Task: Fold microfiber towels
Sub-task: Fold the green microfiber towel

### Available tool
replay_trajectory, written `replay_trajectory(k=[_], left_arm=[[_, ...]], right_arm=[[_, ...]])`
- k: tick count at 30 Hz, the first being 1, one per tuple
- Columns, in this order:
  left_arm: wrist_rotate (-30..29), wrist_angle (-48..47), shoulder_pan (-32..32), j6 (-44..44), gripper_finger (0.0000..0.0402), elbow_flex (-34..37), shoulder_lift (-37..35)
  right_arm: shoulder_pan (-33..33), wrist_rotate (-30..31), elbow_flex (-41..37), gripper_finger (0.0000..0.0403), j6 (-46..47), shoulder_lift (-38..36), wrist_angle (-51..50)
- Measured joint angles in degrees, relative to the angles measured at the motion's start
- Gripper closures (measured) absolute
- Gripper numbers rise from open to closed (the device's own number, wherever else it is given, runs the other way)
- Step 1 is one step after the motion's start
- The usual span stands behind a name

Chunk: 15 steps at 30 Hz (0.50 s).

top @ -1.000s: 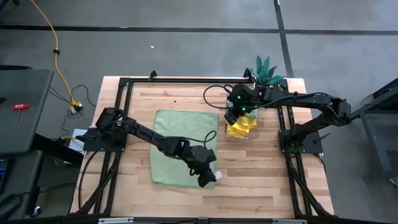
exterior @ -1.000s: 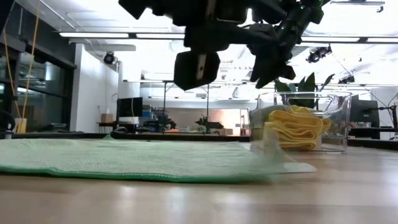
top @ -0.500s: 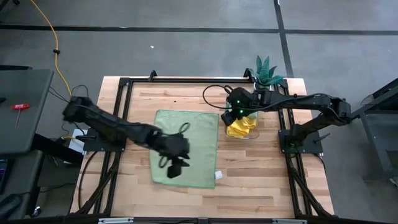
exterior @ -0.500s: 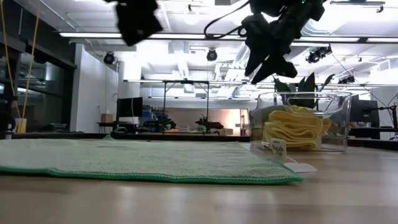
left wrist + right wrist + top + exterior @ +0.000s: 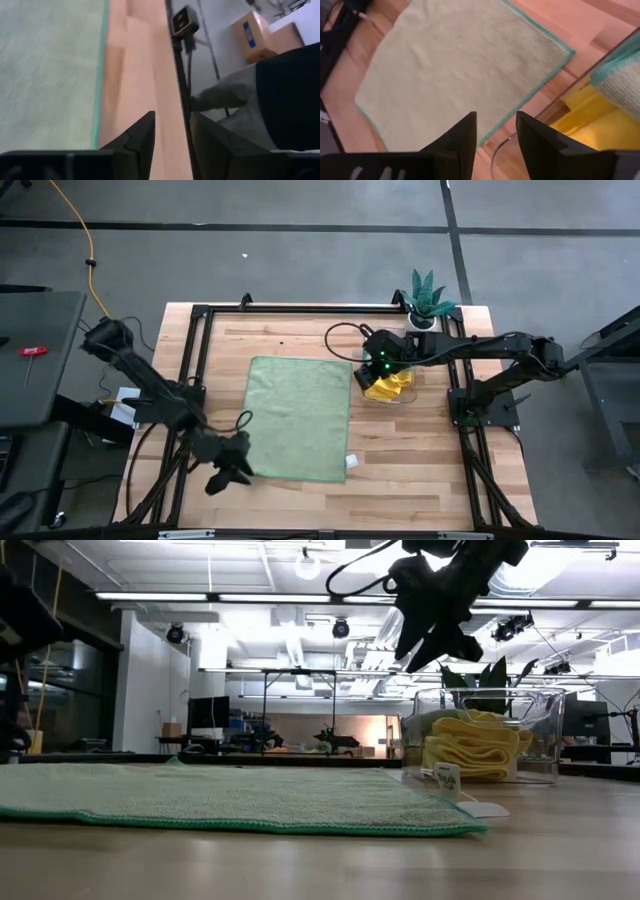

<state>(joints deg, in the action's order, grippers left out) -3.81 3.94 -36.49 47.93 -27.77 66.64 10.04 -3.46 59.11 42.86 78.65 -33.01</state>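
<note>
A pale sage green microfiber towel (image 5: 299, 417) lies spread flat near the middle of the wooden table (image 5: 400, 470), a near-square with a darker green stitched edge and a fine, nubby weave. At its near right corner a small white tag (image 5: 350, 462) sticks out; in the low view it stands upright with dark print, but the writing is too small to read. No other label or brand can be read. The left gripper (image 5: 229, 473) hangs over the near left part of the table, just off the towel's near left corner, and holds nothing; in the left wrist view its two dark fingers (image 5: 137, 137) stand a little apart with bare wood and the table's black frame showing between them. Farther back and to the right, the right gripper (image 5: 368, 367) hovers above the table between the towel's far right corner and a clear plastic bin (image 5: 405, 392); its fingers (image 5: 465, 134) are likewise spread slightly, gripping nothing. Inside the bin sit folded bright yellow towels (image 5: 470, 747), stacked in soft layers, with what may be a green one beside them, though that is hard to make out. Just beyond the bin, at the far right edge, stands a small green potted plant (image 5: 428, 294).
</note>
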Motion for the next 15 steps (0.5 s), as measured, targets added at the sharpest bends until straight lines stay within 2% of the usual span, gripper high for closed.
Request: replay_trajectory(k=[4, 12, 15], left_arm=[[-5.42, 0.22, -4.88, -0.43, 0.0320, 0.11, 2.43], [-7.63, -1.17, -7.50, -3.61, 0.0393, -4.77, 11.52], [-8.24, -3.09, -7.50, -4.03, 0.0397, -8.07, 17.02]], right_arm=[[0.02, -0.05, 0.02, 0.0274, -2.58, 0.00, -1.19], [0.07, -0.62, 0.02, 0.0274, -9.83, 0.02, -3.11], [0.17, -0.62, 0.02, 0.0274, -11.77, 0.02, -3.75]])
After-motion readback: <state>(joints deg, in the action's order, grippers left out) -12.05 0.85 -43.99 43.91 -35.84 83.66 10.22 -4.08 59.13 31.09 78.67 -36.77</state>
